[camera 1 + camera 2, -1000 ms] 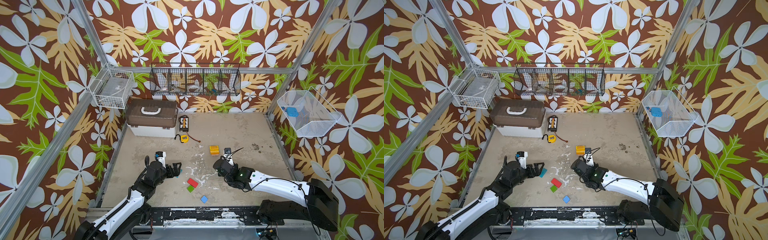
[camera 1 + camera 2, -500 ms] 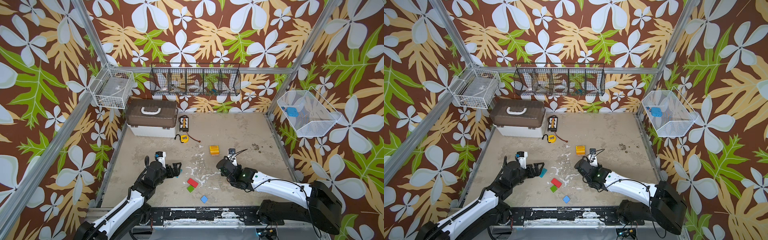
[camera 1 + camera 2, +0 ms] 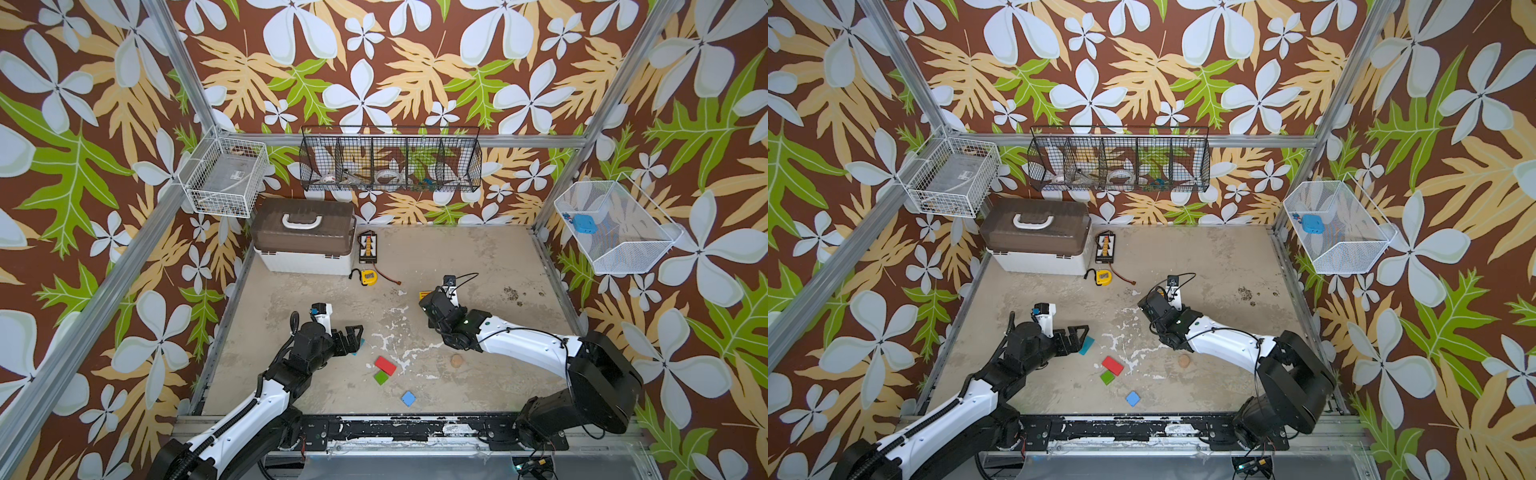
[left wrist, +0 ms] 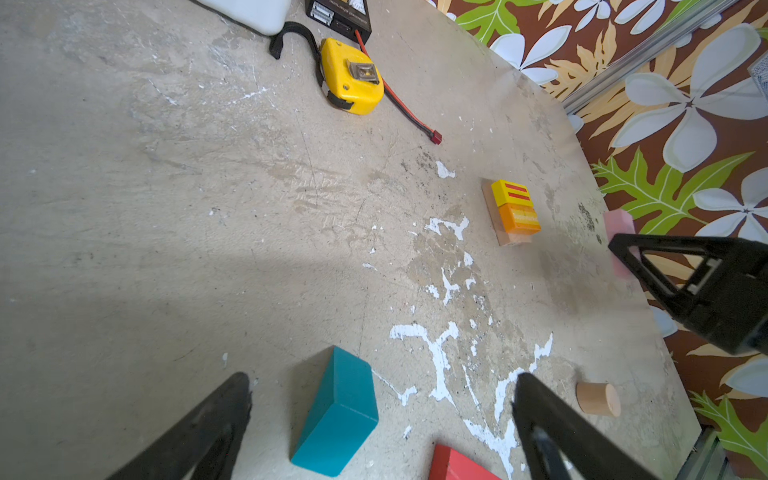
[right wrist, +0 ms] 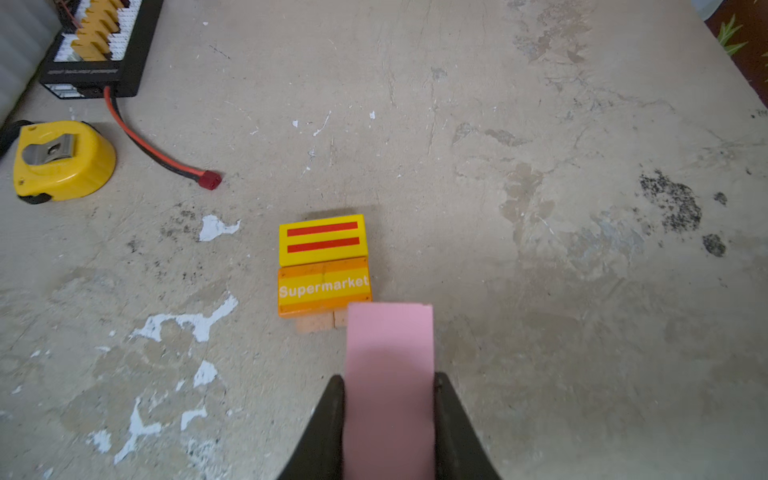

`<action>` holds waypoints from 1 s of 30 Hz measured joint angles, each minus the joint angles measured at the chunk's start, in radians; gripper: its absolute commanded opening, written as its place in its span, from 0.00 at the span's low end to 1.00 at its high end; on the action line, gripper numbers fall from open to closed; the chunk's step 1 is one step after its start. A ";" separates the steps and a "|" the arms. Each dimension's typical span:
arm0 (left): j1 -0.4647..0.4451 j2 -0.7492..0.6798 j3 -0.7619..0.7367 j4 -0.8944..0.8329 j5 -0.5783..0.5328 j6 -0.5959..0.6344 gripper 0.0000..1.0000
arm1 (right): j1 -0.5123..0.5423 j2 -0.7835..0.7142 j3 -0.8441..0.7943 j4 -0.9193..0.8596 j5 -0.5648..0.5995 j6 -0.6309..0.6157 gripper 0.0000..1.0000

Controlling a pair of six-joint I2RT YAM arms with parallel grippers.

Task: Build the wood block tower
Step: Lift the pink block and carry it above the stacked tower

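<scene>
One orange block reads "Supermarket"; one yellow block touching it bears two red stripes. Near the middle of both top views, the right gripper clamps one pink block just beside them. The left gripper stands wide open and empty, one teal block just before it. One red block, one green block and one blue block lie lower centre.

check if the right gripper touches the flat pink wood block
Touching. The right wrist view shows the right gripper clamped on the flat pink wood block, black fingers flush against its sides.
</scene>
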 measured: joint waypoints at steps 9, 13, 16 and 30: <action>0.000 0.017 0.003 0.003 0.000 0.000 1.00 | -0.042 0.099 0.071 0.006 -0.063 -0.059 0.15; 0.000 0.017 0.003 0.003 -0.001 0.000 1.00 | -0.049 0.119 0.095 0.001 -0.067 -0.089 0.16; 0.000 0.017 0.004 0.003 -0.001 0.000 1.00 | -0.061 0.121 0.097 -0.002 -0.071 -0.102 0.16; 0.000 0.021 0.005 0.005 -0.002 0.000 1.00 | -0.103 0.224 0.188 0.015 -0.173 -0.152 0.16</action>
